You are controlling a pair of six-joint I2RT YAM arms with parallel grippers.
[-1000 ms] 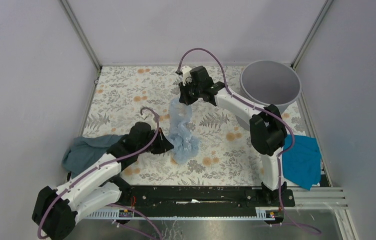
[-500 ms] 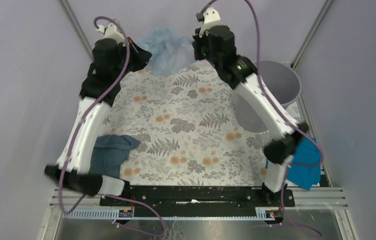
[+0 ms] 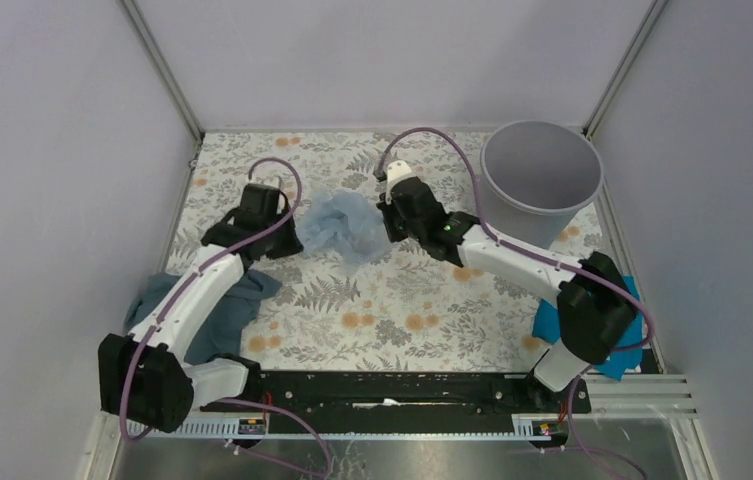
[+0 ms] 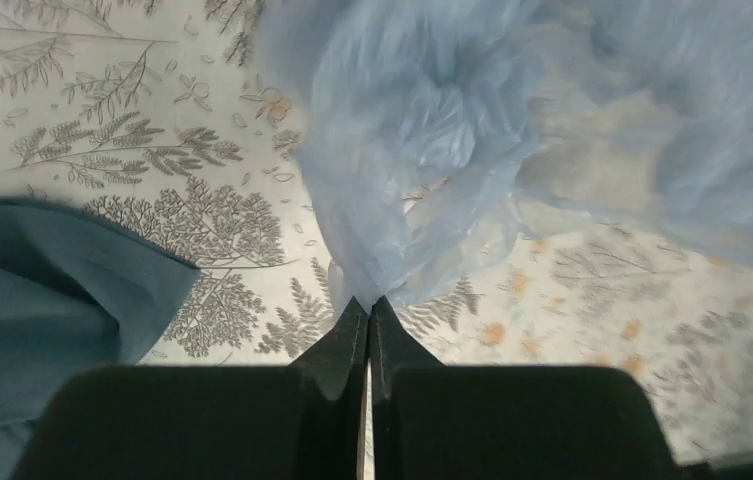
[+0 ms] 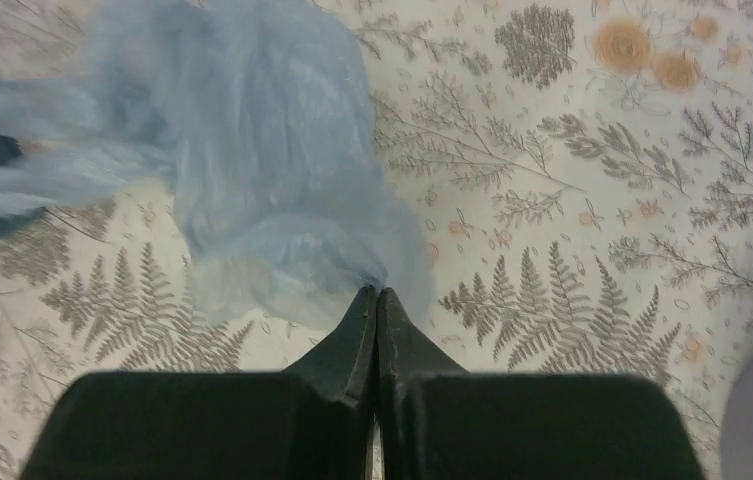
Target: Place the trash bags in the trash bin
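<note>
— Are the pincers open or closed?

— Closed, both of them. The left pincer has its tips pressed together on one edge of the bag. The right pincer is clamped the same way on the opposite edge. There's no gap between either pair of tips.

— And where's the bag?

— Around the middle of the desk, strung between the two arms. It's apart from the bin, which stands upright in the far right corner, mouth up.

— Which way does it run?

— Side to side, pincer to pincer. It's bunched and wrinkled, with one fold sagging toward the near edge.

— Do the wrist cameras add anything?

— Up close they show the film pinched right at the tips, which you can't make out from above. The left one also catches the teal-grey cloth lying on the desk. The right one gets a sliver of the bin's wall in its corner. Only the overhead view shows both arms, the whole bin, and the blue cloth peeking out under the right arm's elbow.
</note>
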